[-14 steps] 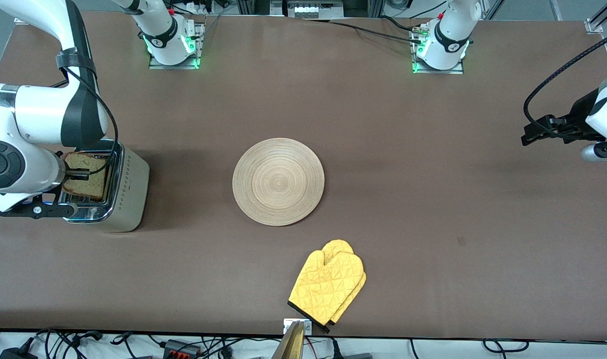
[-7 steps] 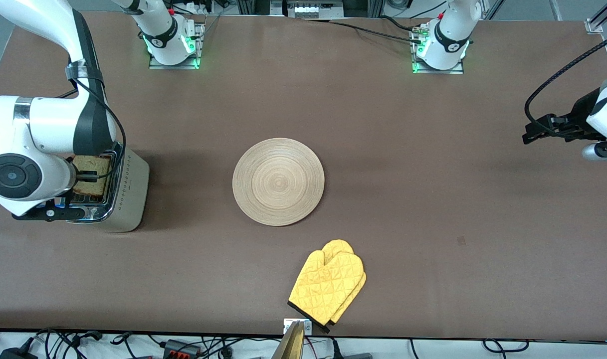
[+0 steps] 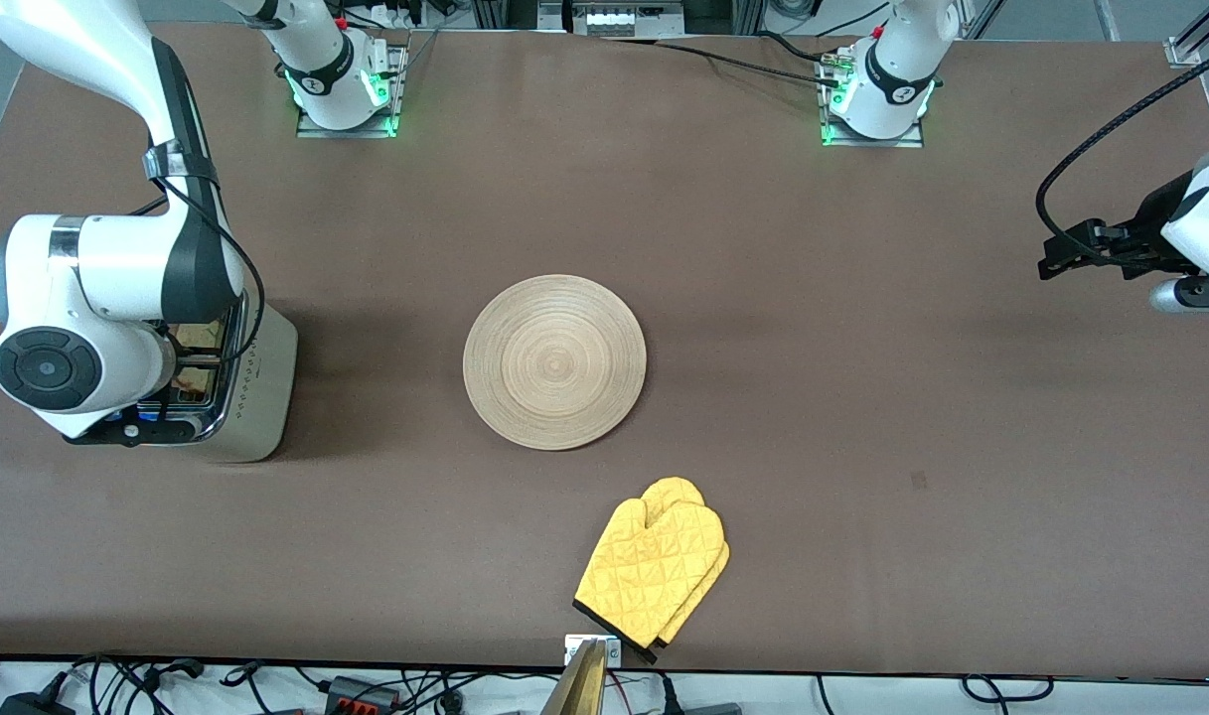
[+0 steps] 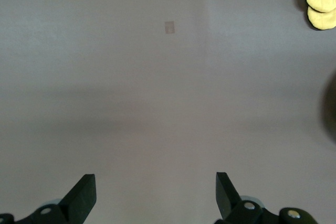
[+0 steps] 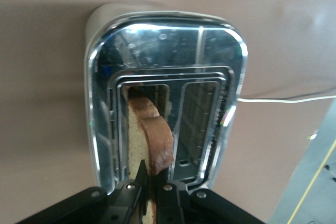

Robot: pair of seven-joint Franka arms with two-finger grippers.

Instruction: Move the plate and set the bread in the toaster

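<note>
One bread [image 5: 149, 140] slice in toaster [image 5: 165, 98] slot, plate [image 3: 554, 361] mid-table

The surface [image 3: 813, 397] is plain brown. The plate [image 3: 554, 361] is pale wood with concentric rings — the toaster [image 3: 261, 382] cream with dots, its top mirror chrome. The bread [image 5: 152, 140] is tan, crusted dark brown. The mitt [image 3: 654, 569] — quilted yellow, black-trimmed.

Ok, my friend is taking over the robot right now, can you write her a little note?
Right gripper: shut on the bread, lowering it into a slot of the toaster at the right arm's end of the table.
Left gripper: open, holding nothing, waiting over bare table at the left arm's end.
The plate lies mid-table, with a yellow oven mitt nearer the front camera.
Left to do: let go of the bread, pull the arm away.
</note>
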